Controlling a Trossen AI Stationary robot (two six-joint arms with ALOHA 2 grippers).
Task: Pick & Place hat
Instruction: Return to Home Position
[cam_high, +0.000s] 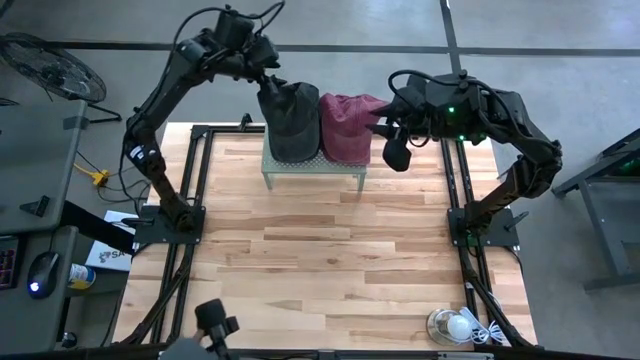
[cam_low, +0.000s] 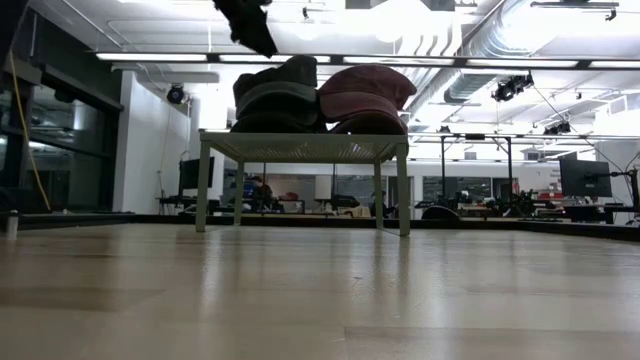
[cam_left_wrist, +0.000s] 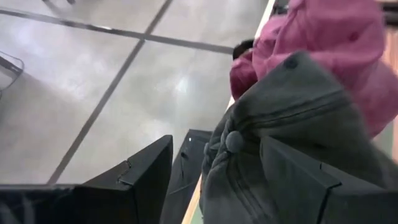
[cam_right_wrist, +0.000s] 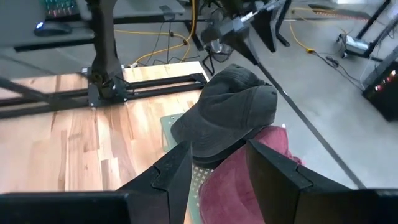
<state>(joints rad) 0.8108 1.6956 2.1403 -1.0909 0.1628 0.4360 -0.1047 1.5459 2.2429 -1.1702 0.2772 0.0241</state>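
Observation:
A small green perforated stand (cam_high: 313, 168) sits at the table's far middle. It carries a stack of dark grey caps (cam_high: 290, 122) on its left half and a stack of maroon caps (cam_high: 346, 127) on its right half. My left gripper (cam_left_wrist: 224, 177) is open just above the top grey cap (cam_left_wrist: 292, 118). Its fingers stand on either side of the crown near the button (cam_left_wrist: 234, 142), and in the low view it (cam_low: 262, 40) hangs close over the grey stack (cam_low: 280, 95). My right gripper (cam_right_wrist: 217, 165) is open, above the maroon stack's (cam_right_wrist: 239, 186) right side. My left gripper comes slanting down from the far left with its open fingers (cam_left_wrist: 146, 177) straddling the top grey cap's crown (cam_left_wrist: 249, 168). I cannot tell whether they touch it. The cap rests on the stack.
Black frame rails (cam_high: 196, 190) run along the table's left and right sides. A round white lamp with a cable (cam_high: 455, 326) lies at the near right corner, and a camera mount (cam_high: 215, 322) stands at the near edge. Bare wood (cam_high: 320, 260) spreads in front of the stand.

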